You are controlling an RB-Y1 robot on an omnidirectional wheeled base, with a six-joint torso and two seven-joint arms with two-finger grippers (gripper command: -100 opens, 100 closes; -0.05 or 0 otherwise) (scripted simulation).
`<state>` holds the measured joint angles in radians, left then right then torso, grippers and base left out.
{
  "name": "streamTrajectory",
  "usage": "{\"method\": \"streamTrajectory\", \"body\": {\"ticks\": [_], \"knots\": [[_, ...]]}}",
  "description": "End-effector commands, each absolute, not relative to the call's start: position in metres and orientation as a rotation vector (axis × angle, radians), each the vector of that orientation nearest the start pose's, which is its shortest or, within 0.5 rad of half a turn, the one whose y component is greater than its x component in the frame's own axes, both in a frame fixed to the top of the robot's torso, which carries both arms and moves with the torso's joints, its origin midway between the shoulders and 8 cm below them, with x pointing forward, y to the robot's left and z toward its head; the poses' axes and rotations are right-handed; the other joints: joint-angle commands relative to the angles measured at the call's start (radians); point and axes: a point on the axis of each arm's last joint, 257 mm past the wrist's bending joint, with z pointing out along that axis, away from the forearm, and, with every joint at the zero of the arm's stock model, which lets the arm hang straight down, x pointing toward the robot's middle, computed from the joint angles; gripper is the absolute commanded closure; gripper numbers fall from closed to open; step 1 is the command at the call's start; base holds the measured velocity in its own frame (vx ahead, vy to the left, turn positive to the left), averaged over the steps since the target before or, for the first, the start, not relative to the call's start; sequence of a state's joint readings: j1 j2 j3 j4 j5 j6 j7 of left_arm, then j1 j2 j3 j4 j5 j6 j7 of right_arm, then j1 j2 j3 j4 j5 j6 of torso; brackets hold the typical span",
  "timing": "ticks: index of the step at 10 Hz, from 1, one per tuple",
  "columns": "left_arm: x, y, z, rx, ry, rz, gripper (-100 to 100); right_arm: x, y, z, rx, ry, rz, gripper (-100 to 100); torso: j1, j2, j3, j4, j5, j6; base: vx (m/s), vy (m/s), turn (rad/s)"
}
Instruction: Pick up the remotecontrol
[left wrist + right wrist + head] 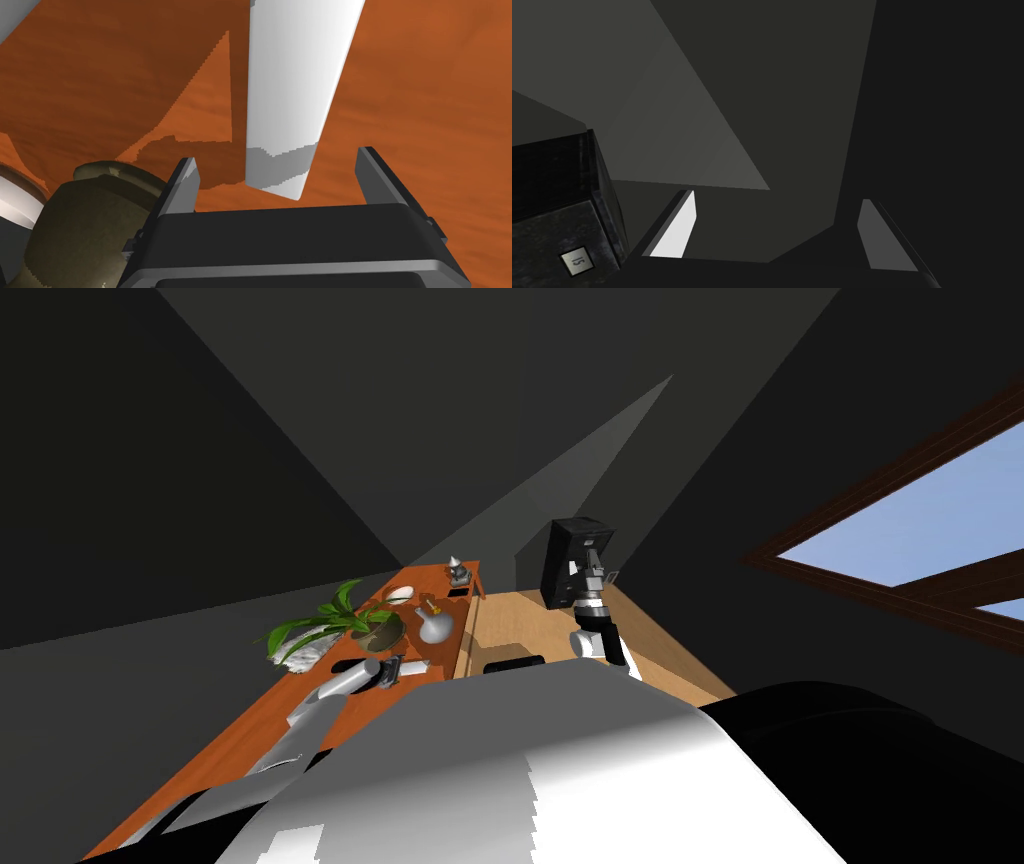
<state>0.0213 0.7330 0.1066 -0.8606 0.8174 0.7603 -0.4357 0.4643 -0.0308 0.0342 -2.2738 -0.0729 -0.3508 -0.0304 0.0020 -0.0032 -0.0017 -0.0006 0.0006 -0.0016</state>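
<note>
I was looking into a room of a home: a long wooden tabletop (215, 758) carried a leafy pot plant (335, 623), a round grey vase (436, 626) and a small figurine (459, 573), beside a wood floor (520, 623) and a dark-framed window (930, 518) showing blue sky.

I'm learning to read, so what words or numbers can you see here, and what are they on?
"15": on a small grey plate on the dark box; it is turned, so I'm not sure.
No writing shows on the white remote control or the table.
</note>
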Motion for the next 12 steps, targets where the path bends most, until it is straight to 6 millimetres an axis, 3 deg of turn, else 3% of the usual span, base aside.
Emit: {"method": "streamTrajectory", "body": {"ticks": [1, 11, 12], "knots": [[0.248, 0.602, -0.502, -2.188, 1.839, -0.08, -100, 0.373, -0.271, 0.003, 0.798, 0.676, 1.396, 0, 0.0, 0.0, 0.0, 0.0, 0.0, 0.0, 0.023, 0.027, -0.116], [0.179, 0.577, -0.52, -2.492, 1.88, 0.007, -100, 0.373, -0.271, 0.003, 0.798, 0.676, 1.396, 0, -0.001, 0.0, 0.0, 0.0, 0.0, 0.0, 0.021, 0.019, -0.104], [0.185, 0.58, -0.519, -2.473, 1.877, 0.002, -100, 0.373, -0.271, 0.003, 0.798, 0.676, 1.396, 0, -0.001, -0.001, 0.0, 0.0, 0.0, 0.0, 0.012, 0.009, -0.021]]}}
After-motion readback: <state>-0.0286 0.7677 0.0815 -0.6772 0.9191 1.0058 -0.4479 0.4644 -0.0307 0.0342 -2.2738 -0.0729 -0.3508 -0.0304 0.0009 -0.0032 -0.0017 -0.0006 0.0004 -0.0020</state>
